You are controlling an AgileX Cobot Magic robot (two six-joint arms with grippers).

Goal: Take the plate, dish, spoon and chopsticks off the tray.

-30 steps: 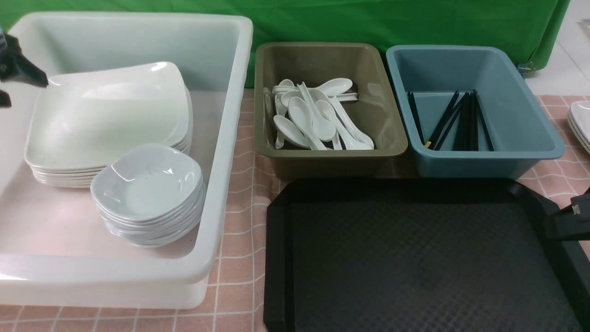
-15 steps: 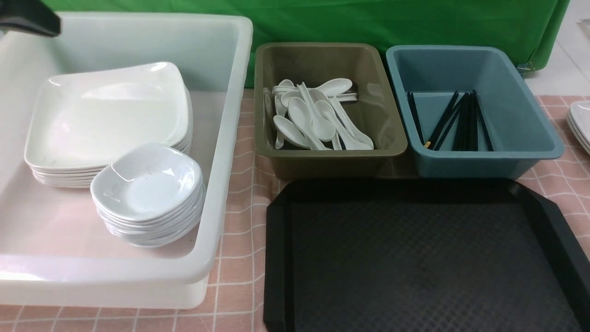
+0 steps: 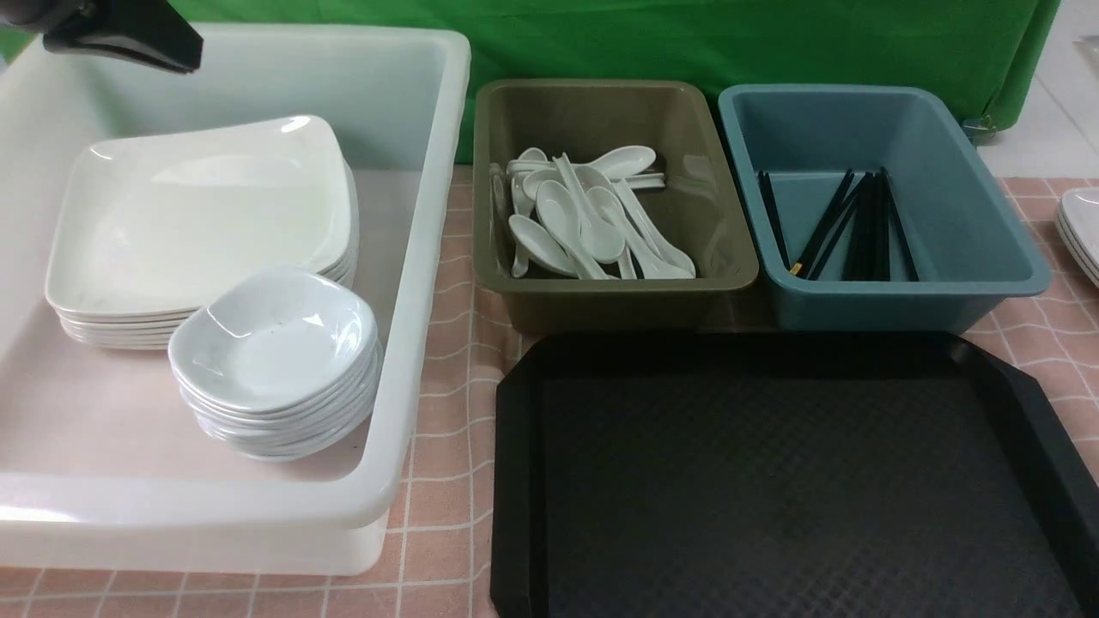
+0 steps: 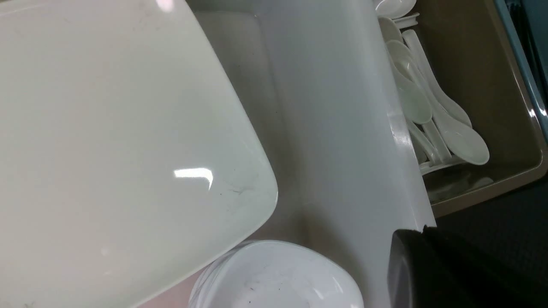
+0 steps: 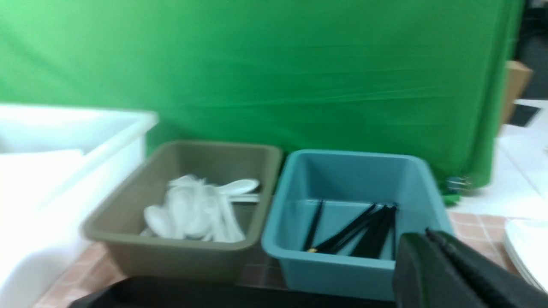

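The black tray (image 3: 773, 481) lies at the front right with nothing on it. A white plate (image 3: 206, 215) tops a stack inside the white tub (image 3: 429, 215), and a small dish (image 3: 275, 339) tops a second stack in front of it. Several spoons (image 3: 584, 215) lie in the olive bin, and the chopsticks (image 3: 863, 227) lie in the blue bin. My left gripper (image 3: 185, 56) hangs shut and empty above the tub's back wall. From the left wrist, that gripper (image 4: 424, 231) sits above the tub wall, beside the plate (image 4: 107, 128) and dish (image 4: 274, 278). My right gripper (image 5: 428, 233) is shut and empty, in front of the blue bin.
The olive bin (image 3: 601, 112) and blue bin (image 3: 824, 120) stand side by side behind the tray. Another stack of white plates (image 3: 1083, 227) sits at the far right edge. A green curtain closes off the back.
My left gripper has shut, risen from the plate's left edge and moved right along the tub's back. My right gripper has gone out of the front view at the right.
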